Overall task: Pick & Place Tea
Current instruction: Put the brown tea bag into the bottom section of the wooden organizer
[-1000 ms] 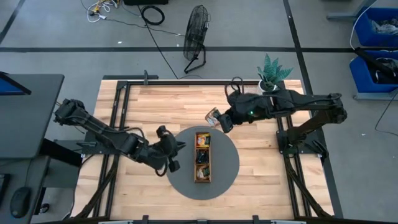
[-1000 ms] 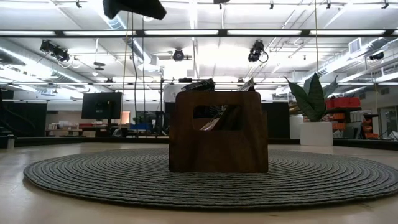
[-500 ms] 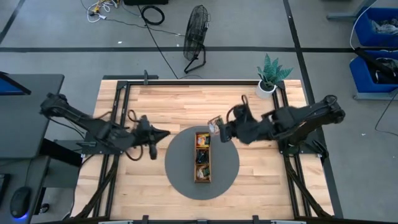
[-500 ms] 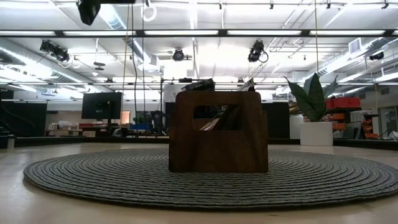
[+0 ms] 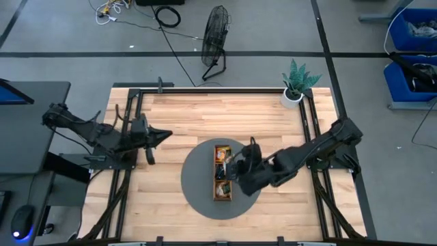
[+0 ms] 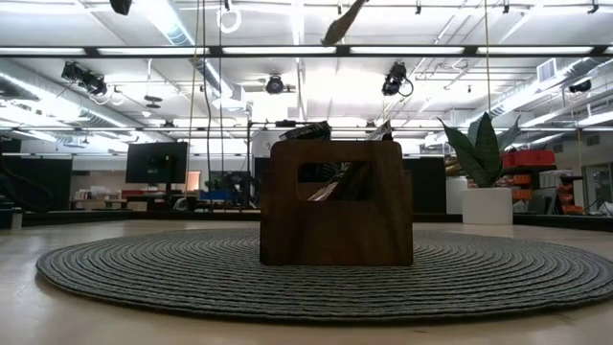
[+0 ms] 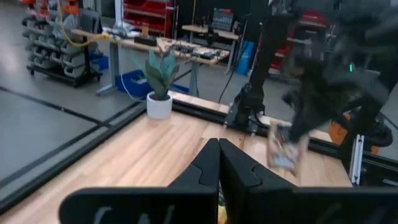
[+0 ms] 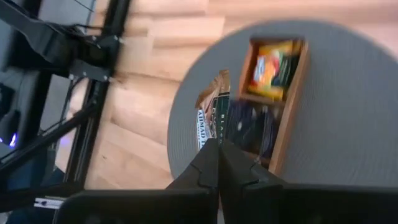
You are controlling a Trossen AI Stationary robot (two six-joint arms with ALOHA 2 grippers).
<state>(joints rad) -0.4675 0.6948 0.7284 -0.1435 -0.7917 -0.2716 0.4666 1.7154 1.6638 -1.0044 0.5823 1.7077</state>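
A long brown wooden tray (image 5: 222,174) stands on a round grey mat (image 5: 198,184) and holds orange tea sachets (image 8: 272,67) and dark blue ones (image 8: 249,127). My right gripper (image 5: 236,168) hovers over the tray's middle, shut on a tan and dark tea sachet (image 8: 209,117). In the low view this sachet (image 6: 343,21) shows edge-on, high above the tray's end wall (image 6: 335,220). My left gripper (image 5: 166,135) is shut and holds nothing, level above the table's left part, well away from the mat. My right gripper pinches the sachet by one edge (image 8: 211,138) between its two fingers. The fingers slant down from the table's right side. The sachet sticks out ahead of the fingertips, tilted, lifted clear above the tray and the mat.
A potted plant (image 5: 295,82) stands at the table's far right corner. Black frame rails (image 5: 130,130) run along both table sides. Bare wood lies around the mat on every side. A fan (image 5: 215,34) stands on the floor beyond the far edge.
My right gripper has carried the sachet from beyond the mat's far edge toward the near edge and down, rolling its wrist, to a place over the tray. My left gripper has drawn back from the mat's left rim toward the table's left edge and risen.
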